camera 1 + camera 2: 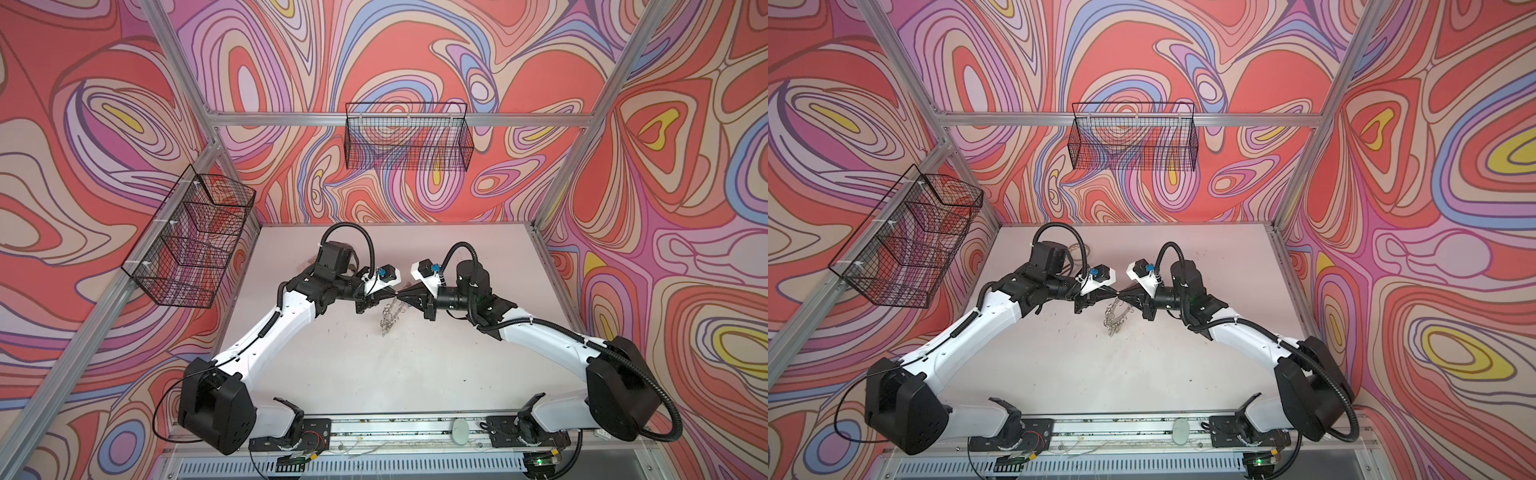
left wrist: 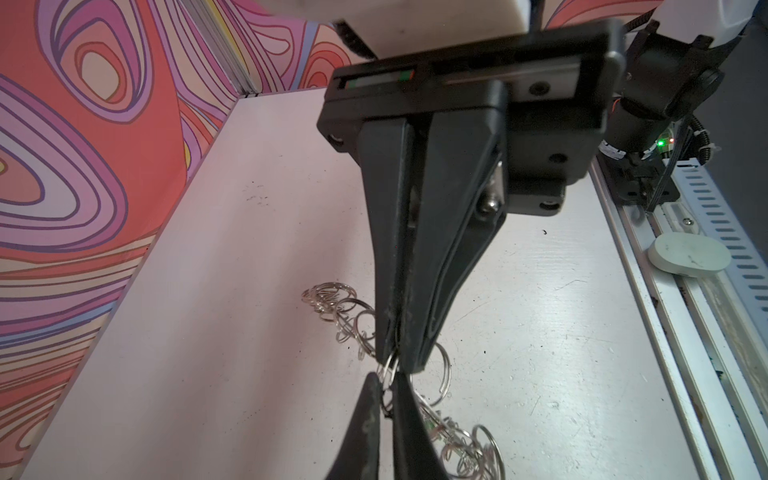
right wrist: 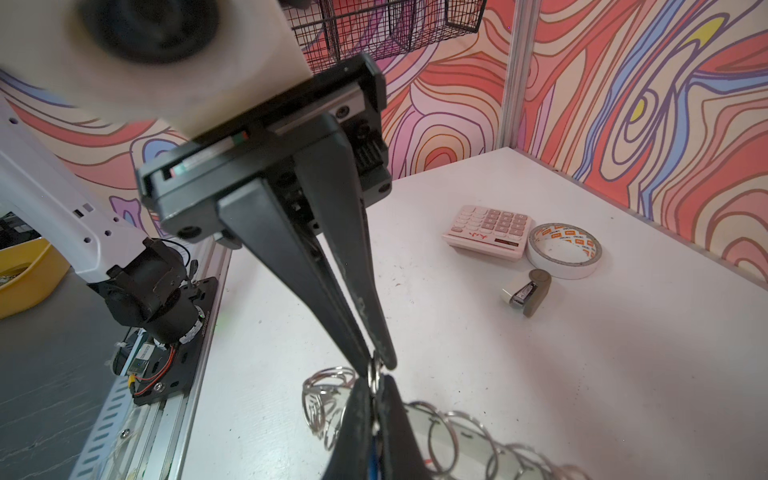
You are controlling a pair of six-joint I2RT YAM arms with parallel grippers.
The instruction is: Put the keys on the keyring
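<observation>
Over the middle of the table my left gripper (image 1: 390,296) and right gripper (image 1: 401,294) meet tip to tip. Both are shut on the same small wire loop (image 2: 388,368) of the keyring (image 1: 388,319), a silvery string of loops that trails below them in both top views. In the left wrist view my left gripper (image 2: 387,376) pinches that loop just under the right fingertips (image 2: 411,361). The right gripper (image 3: 377,382) holds the same loop (image 3: 375,370), and a blue sliver (image 3: 376,457), perhaps a key's tag, shows between its fingers. The keys themselves are hidden among the loops.
A pink calculator (image 3: 488,230), a tape roll (image 3: 565,249) and a small stapler (image 3: 528,291) lie at the back left of the table, behind the left arm. Wire baskets hang on the back wall (image 1: 409,137) and left wall (image 1: 191,241). A pale oval puck (image 1: 460,432) sits on the front rail.
</observation>
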